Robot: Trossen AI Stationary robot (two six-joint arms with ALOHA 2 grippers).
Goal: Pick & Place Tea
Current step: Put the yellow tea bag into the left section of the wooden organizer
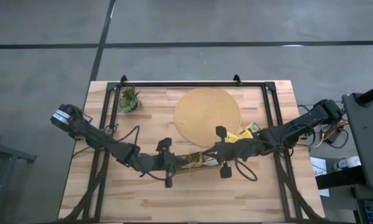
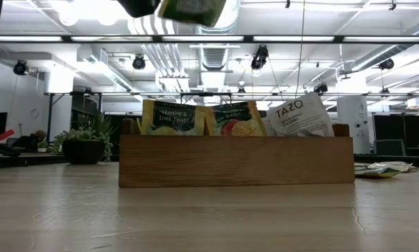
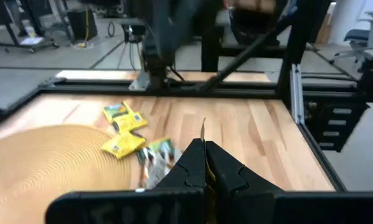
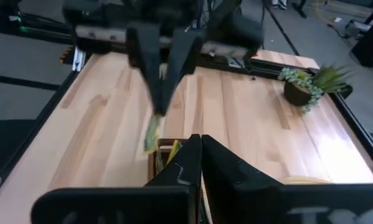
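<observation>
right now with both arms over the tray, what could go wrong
The left gripper is shut on a thin tea sachet by its edge, so the sachet might slip or twist out. The right gripper hangs shut close by above the wooden tray, so the arms could clash. The tray already holds upright sachets, so a drop could land crooked.

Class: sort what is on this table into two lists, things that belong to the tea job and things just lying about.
Job: tea sachets; wooden tray; left gripper; right gripper, both shut.
Lying about: potted plant; round mat.
</observation>
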